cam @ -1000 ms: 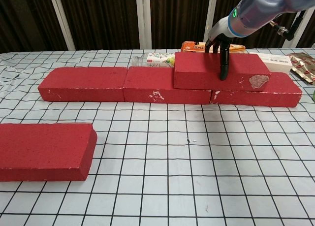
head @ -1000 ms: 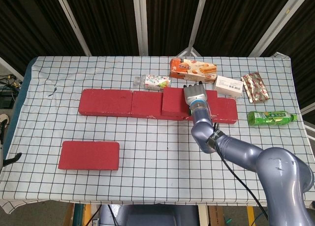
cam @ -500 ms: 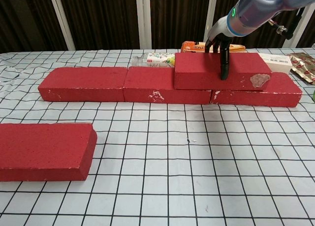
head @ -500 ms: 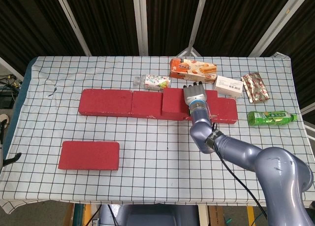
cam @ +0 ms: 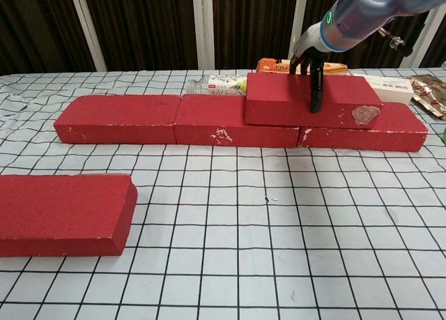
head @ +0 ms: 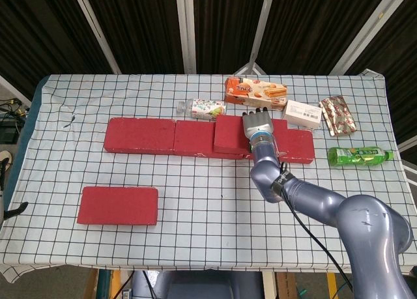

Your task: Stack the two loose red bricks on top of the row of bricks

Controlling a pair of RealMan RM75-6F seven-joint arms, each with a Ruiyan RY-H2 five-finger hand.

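1. Stacked red brick (cam: 310,100): it sits on top of the row of bricks (cam: 209,119), over the joint between the middle and right bricks.
2. My right hand (head: 258,124): it grips this stacked brick, one finger down its front face, the others over the top and far side.
3. Loose red brick (head: 118,205): it lies flat on the checked tablecloth (head: 208,195), near the front left, well apart from the row.
4. Behind the row: a small bottle (head: 203,108), a snack box (head: 255,91), a white carton (head: 302,114).
5. My left hand is partly in view at the left edge of the head view.
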